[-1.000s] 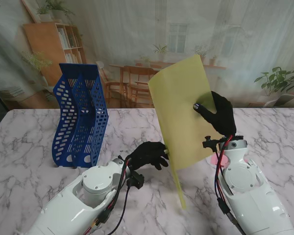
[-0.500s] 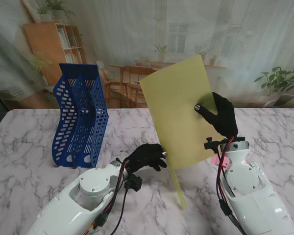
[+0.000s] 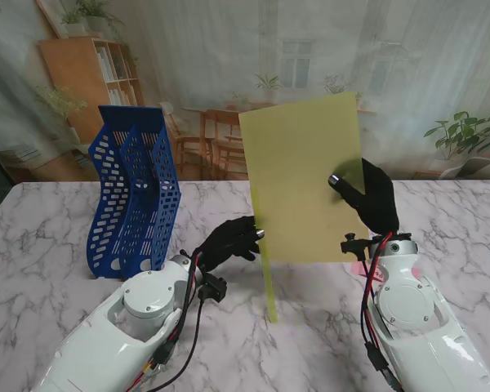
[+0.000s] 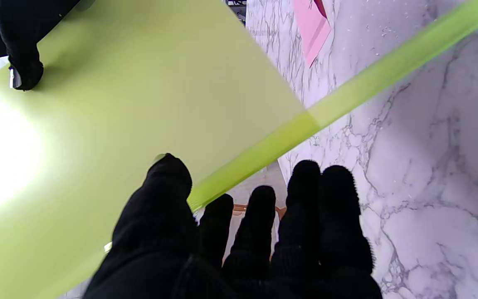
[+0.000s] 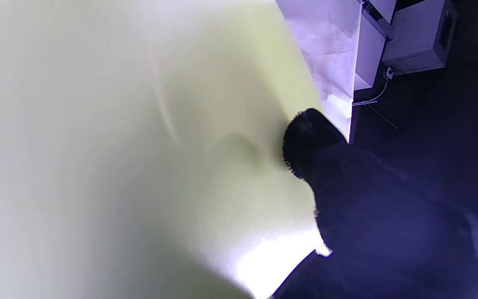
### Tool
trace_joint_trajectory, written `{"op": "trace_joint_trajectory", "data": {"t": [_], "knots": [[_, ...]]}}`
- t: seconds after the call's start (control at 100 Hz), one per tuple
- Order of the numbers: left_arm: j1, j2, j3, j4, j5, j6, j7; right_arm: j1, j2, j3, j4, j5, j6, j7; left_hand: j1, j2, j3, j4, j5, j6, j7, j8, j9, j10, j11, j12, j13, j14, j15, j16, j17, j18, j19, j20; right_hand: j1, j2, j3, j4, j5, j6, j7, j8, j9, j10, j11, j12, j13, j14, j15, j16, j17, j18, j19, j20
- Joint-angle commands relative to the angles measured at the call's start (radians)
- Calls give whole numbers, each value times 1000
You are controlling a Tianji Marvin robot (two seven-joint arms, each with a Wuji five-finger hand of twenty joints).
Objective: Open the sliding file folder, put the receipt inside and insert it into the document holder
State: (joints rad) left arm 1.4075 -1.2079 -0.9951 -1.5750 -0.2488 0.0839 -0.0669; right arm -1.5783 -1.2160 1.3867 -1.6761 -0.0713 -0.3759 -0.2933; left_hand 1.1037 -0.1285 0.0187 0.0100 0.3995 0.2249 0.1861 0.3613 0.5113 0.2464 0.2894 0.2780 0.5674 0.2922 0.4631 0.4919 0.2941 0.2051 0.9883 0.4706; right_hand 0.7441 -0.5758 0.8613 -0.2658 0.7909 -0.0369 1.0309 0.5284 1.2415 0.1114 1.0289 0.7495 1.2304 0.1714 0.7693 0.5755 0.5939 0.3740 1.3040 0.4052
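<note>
While the right hand [image 3: 371,198] pinches the upright yellow-green folder [image 3: 302,180], the left wrist view shows the left hand [image 4: 239,232] open at its slide bar [image 4: 347,95] and a pink receipt [image 4: 310,25] on the desk [image 4: 430,166].

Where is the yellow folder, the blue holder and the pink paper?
yellow folder [image 3: 302,175], stand view, middle of its flat sheet.
blue holder [image 3: 135,196], stand view, its perforated side wall.
pink paper [image 4: 310,23], left wrist view, its flat face.

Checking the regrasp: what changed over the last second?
The yellow folder swung to face the camera flatter, its slide bar shifting left. The left hand moved left and farther from me, fingers at the folder's left edge. The right hand kept its grip. The blue document holder stayed put.
</note>
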Motion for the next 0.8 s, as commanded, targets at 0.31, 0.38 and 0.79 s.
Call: {"op": "trace_joint_trajectory", "data": {"t": [0.31, 0.38, 0.79], "knots": [[3, -7, -5, -21, -33, 36, -7, -6, -11, -34, 29, -64, 132, -37, 187, -20, 131, -19, 217, -12, 189, 121, 359, -21, 190, 216, 272, 44, 204, 106, 208, 13, 265, 79, 90, 108, 72, 39, -35, -83, 70, 0, 7, -4, -22, -51, 32, -2, -18, -19, -9, -7, 21, -15], [2, -12, -4, -18, -29, 40, 13, -13, -12, -35, 33, -72, 148, -44, 187, -33, 142, -25, 266, -34, 281, 162, 397, -27, 223, 238, 309, 42, 251, 123, 239, 21, 316, 92, 91, 112, 68, 40, -41, -69, 71, -6, 6, 0, -34, -65, 28, 5, -30, -28, -17, -1, 22, -13], [-8, -23, -10, -2, -56, 37, 36, -38, -15, -43, 60, -106, 166, -73, 167, -17, 20, 6, 195, -33, 362, 111, 334, -39, 120, 136, 233, 17, 125, 44, 174, 10, 219, 47, 96, 122, 56, 43, -58, -56, 85, -17, 13, 1, -65, -125, 33, 11, -52, -55, -27, 7, 31, -2]]}}
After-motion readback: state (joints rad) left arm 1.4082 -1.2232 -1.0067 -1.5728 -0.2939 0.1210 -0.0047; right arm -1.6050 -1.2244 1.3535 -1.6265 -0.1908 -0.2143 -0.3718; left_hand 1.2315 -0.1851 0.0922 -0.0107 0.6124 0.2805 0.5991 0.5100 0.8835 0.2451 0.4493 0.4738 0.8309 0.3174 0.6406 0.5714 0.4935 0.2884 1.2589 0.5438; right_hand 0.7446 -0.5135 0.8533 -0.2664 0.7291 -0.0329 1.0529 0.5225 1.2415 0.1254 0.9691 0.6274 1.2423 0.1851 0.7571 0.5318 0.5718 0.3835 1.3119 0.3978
